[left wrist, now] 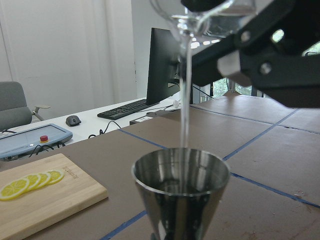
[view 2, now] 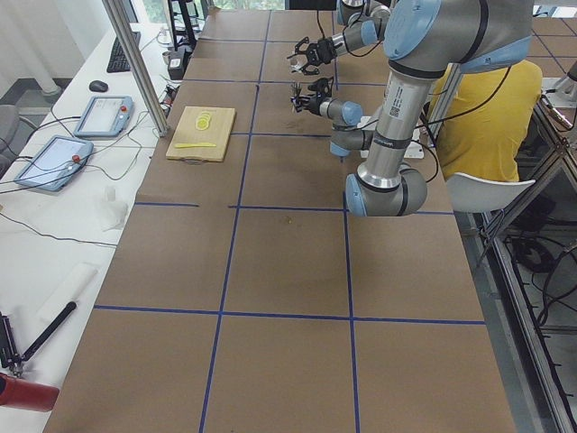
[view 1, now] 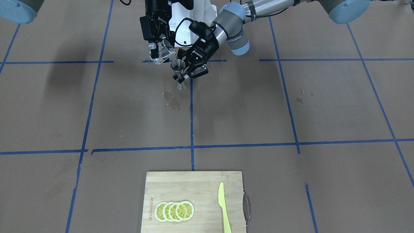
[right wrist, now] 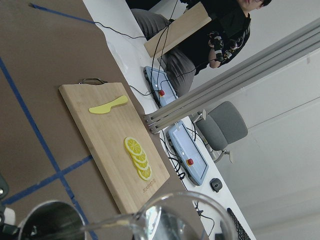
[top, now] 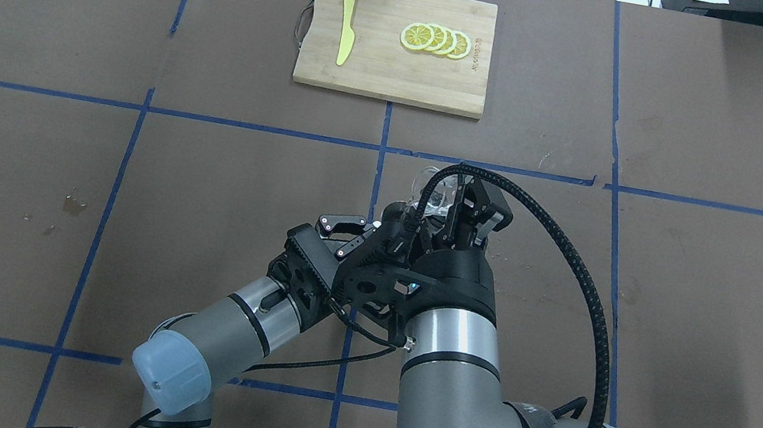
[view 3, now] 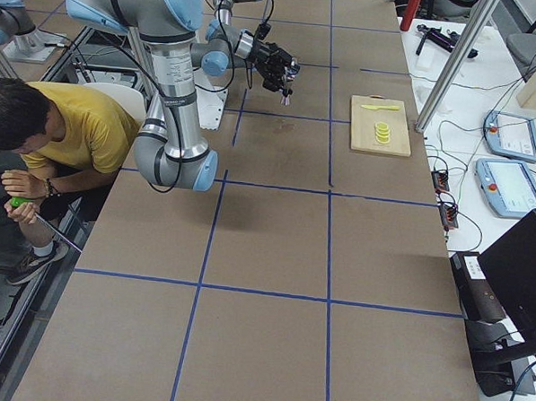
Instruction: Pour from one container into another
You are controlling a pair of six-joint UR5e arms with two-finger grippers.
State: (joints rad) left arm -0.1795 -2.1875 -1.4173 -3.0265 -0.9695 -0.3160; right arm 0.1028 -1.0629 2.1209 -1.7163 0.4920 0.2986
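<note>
Pouring above the worktop (view 1: 258, 113), the right pincer (view 1: 160, 49) grips the tilted glass cup (view 1: 166, 52). A thin clear stream (left wrist: 185, 100) falls into the steel jigger (view 1: 178, 66) just below, which the left pincer (view 1: 181, 77) clasps upright at its waist. Farther off, a cutting board (view 1: 200, 187) carries lemon slices (view 1: 174, 211) and a yellow knife (view 1: 223, 207).

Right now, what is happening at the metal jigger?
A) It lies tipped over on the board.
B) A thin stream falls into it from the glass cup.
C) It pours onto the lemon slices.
B: a clear stream runs from the glass cup down into the jigger.
</note>
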